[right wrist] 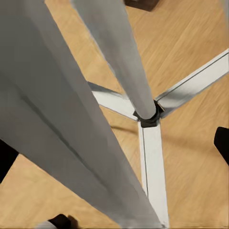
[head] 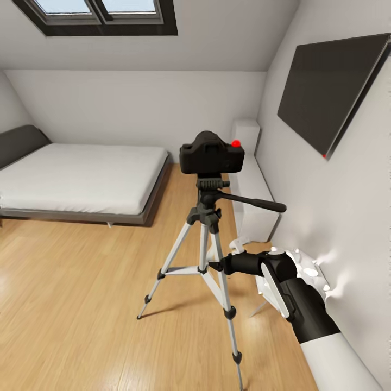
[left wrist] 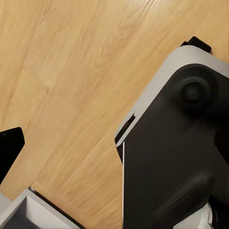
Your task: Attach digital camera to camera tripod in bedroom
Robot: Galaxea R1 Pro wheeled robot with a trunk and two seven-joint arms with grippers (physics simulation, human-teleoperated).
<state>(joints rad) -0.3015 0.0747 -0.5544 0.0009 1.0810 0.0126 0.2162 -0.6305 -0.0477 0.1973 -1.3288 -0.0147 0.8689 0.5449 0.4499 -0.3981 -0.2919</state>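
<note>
The robot's right arm [head: 304,304] is clad in black segments, a white strap and a white sleeve.

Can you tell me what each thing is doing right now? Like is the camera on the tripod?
camera: sitting upright on top of the tripod head
tripod: standing, legs spread on the wood floor
right end effector: at the tripod's legs; open or shut unclear
TV: on the wall, screen dark
bed: made, nothing on it
skylight: shut
</note>
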